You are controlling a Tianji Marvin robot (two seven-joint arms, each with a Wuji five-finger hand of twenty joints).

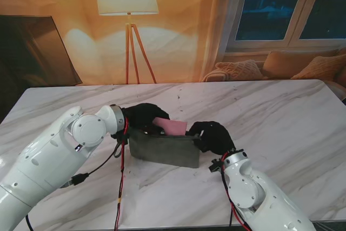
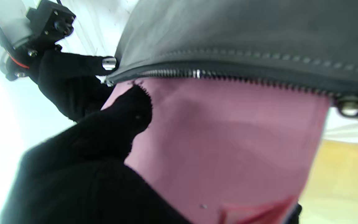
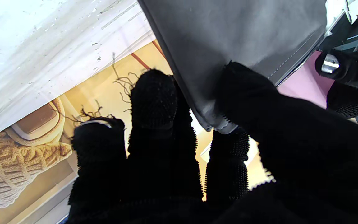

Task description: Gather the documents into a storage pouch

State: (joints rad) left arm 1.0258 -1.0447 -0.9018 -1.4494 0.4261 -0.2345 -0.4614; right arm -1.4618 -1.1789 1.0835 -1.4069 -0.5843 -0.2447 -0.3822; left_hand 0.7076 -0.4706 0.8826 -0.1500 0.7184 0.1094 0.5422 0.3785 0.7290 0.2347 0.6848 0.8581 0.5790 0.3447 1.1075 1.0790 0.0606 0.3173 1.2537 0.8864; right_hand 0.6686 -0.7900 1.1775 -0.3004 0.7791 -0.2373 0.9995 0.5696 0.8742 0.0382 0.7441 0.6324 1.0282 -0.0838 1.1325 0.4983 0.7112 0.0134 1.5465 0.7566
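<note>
The pouch (image 1: 165,151) is dark grey, the document (image 1: 172,127) is pink, both gloves are black, and the table (image 1: 281,117) is white marble with grey veins.

Overhead stand view; two close wrist views, all sharing the pouch (image 1: 165,149).

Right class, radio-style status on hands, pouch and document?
Left hand opening at pink paper document, partly inside grey zippered fabric pouch. Right hand shut on pouch end. No obstruction seen.
</note>
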